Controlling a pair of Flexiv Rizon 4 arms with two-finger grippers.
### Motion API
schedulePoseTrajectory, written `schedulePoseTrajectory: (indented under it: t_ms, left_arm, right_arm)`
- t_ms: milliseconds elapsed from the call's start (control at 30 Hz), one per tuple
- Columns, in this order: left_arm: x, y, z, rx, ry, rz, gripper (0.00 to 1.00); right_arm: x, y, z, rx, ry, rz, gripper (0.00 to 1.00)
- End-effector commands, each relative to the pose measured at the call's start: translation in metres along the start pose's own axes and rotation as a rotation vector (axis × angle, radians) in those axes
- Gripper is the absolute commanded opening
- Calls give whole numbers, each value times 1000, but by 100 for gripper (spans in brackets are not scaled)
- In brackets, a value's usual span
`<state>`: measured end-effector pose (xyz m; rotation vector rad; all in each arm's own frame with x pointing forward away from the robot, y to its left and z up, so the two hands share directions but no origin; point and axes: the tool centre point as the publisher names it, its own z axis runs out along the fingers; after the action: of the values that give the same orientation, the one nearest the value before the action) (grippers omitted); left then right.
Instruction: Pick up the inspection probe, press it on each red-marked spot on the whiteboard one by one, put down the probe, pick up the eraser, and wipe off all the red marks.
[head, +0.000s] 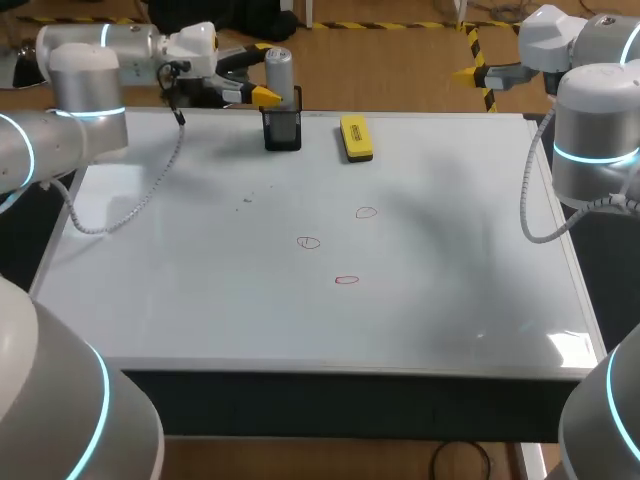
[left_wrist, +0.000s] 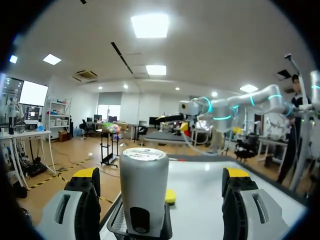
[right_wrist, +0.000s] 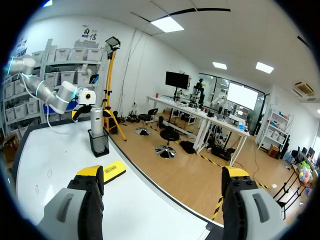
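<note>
Inspection probe (head: 279, 70), a grey cylinder: upright in a black mesh holder (head: 283, 131) at the far edge of the whiteboard (head: 200, 300), upper part well clear of the holder's rim. In the left wrist view, probe (left_wrist: 144, 185) just ahead, between the two yellow-tipped fingers, with a gap showing on either side; holder (left_wrist: 114, 223) under it.

Left gripper (head: 268, 80): level with the probe's upper part, reaching in from the far left corner. Fingers spread wide, astride the probe, gripping nothing. Same in its own view: left gripper (left_wrist: 161, 175) gaping, neither pad against the cylinder.

Yellow eraser (head: 355, 137): flat on the board just beside the holder, toward the right arm's side, apart from it. From the left wrist, eraser (left_wrist: 170, 196) partly hidden behind the probe.

Three red marks, small outlined loops near the board's middle: one (head: 366, 212) farthest, one (head: 308, 242) nearer, one (head: 346, 280) nearest. All unwiped, well apart from holder and eraser.

Right gripper (head: 470, 72): beyond the far right corner, off the board, well apart from every task item. In its own view, right gripper (right_wrist: 162, 172) wide open with nothing between the fingers; eraser (right_wrist: 111, 172) just beyond one finger, probe (right_wrist: 96, 120) and holder (right_wrist: 99, 143) farther along the edge.
</note>
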<state>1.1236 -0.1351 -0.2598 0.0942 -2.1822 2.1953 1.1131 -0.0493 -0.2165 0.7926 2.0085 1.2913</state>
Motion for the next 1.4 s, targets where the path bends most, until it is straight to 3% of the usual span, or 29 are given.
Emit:
schedulePoseTrajectory:
  t_ms: [33,433,967,1000,1067,1200,1233,1267,1300,1367,1400]
  left_arm:
    - [-7,10,6,17,32,-3,100]
    - [-16,26,14,37,26,-14,100]
    - [-16,25,22,35,26,-4,100]
    - [-16,25,22,35,26,-3,94]
    - [-16,24,22,28,27,0,63]
    - [-16,24,21,25,24,1,39]
    - [-16,24,21,24,23,1,37]
    - [-16,24,21,22,22,2,18]
    - [-16,24,20,20,21,2,11]
    - [-16,24,19,19,20,3,0]
    - [-15,24,19,18,20,4,0]
  right_arm:
    - [0,0,0,1,1,0,100]
    - [0,0,0,1,1,0,100]
    - [0,0,0,1,1,0,100]
    - [0,0,0,1,1,0,100]
    - [0,0,0,1,1,0,100]
    - [0,0,0,1,1,0,100]
    - [0,0,0,1,1,0,100]
    - [0,0,0,1,1,0,100]
    - [0,0,0,1,1,0,100]
    - [0,0,0,1,1,0,100]
    - [0,0,0,1,1,0,100]
